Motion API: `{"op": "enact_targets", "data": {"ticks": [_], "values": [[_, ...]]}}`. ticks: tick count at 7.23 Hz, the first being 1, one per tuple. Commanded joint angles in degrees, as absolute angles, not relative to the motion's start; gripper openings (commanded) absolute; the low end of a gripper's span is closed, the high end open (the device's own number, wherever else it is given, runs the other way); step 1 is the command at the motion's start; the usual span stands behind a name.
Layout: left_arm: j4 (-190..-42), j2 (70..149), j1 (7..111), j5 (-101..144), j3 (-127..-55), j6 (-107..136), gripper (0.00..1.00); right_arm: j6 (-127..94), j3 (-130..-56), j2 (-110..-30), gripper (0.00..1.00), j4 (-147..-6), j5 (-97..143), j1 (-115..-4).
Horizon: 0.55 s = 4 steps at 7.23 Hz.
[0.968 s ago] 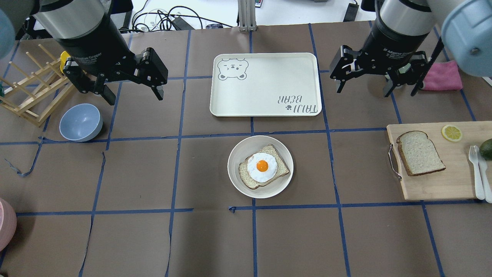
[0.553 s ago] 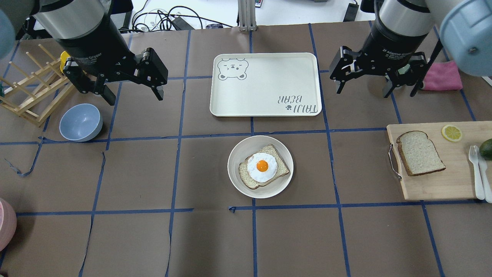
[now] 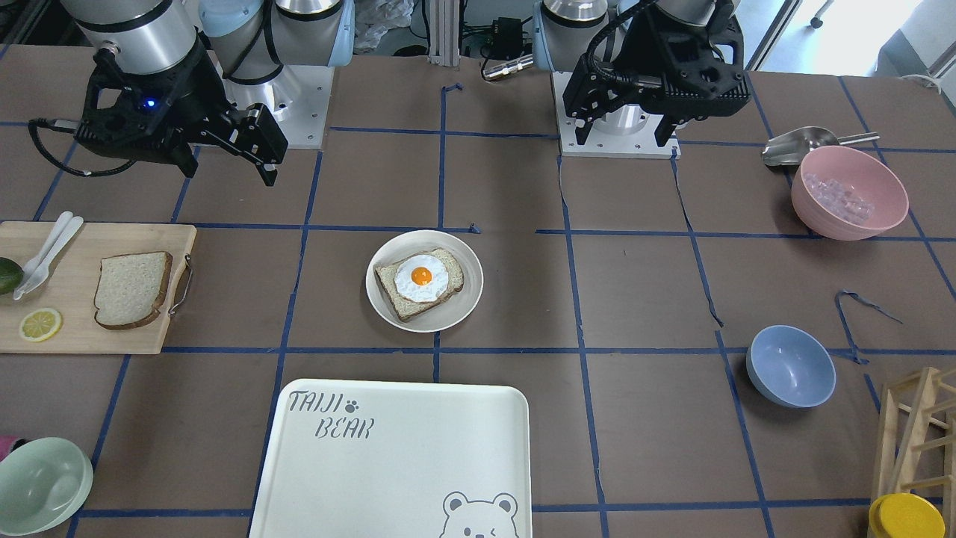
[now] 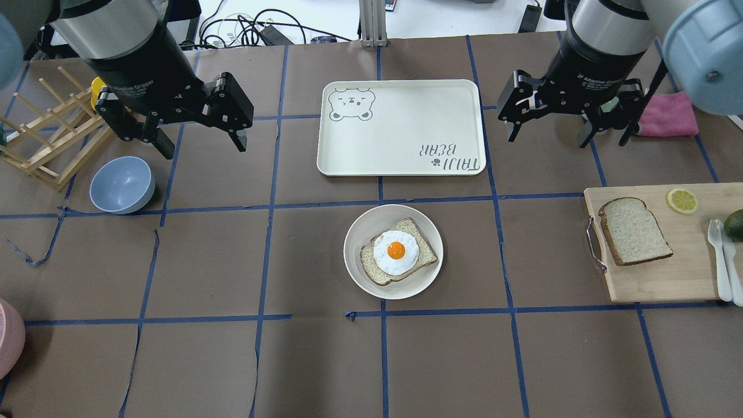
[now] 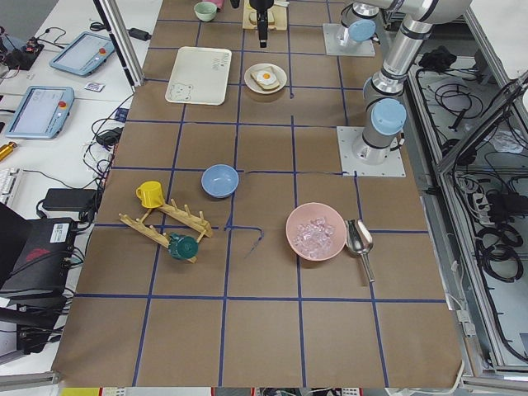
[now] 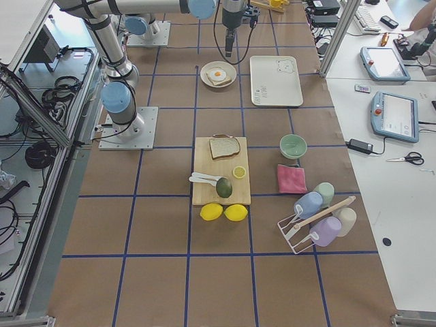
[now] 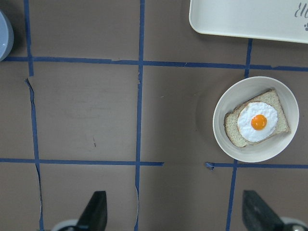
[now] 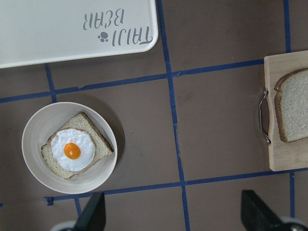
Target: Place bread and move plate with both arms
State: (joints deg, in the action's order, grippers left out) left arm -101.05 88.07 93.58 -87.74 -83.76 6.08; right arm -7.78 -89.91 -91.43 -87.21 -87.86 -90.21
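Note:
The plain bread slice (image 4: 634, 231) lies flat on a wooden cutting board (image 4: 667, 273) at the right; it also shows in the front view (image 3: 131, 289) and at the edge of the right wrist view (image 8: 294, 111). The off-white plate (image 4: 363, 229) sits at the table's middle and holds an egg-topped slice; it also shows in the front view (image 3: 455, 314) and both wrist views (image 7: 255, 154) (image 8: 36, 130). My left gripper (image 4: 204, 148) hangs open and empty, high at the far left. My right gripper (image 4: 547, 139) hangs open and empty, beyond the board.
A cream "TAIJI BEAR" tray (image 4: 400, 128) lies just beyond the plate. A blue bowl (image 4: 122, 184) and a wooden rack (image 4: 46, 139) stand at the left. A lemon slice (image 4: 682, 200), white cutlery (image 4: 722, 255) and an avocado share the board. A pink cloth (image 4: 667, 114) lies at the far right.

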Motion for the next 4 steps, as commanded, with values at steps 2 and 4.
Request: {"op": "enact_targets", "data": {"ticks": [2,4], "values": [[-100.90,88.07,93.52,-87.71,-83.67,6.15,1.00,-7.65,-89.91,-91.41,1.00,-87.89,-87.71,-90.26],[-100.90,88.07,93.52,-87.71,-83.67,6.15,1.00,-7.47,-89.91,-91.14,1.00,-87.80,-87.71,-90.18]]}}
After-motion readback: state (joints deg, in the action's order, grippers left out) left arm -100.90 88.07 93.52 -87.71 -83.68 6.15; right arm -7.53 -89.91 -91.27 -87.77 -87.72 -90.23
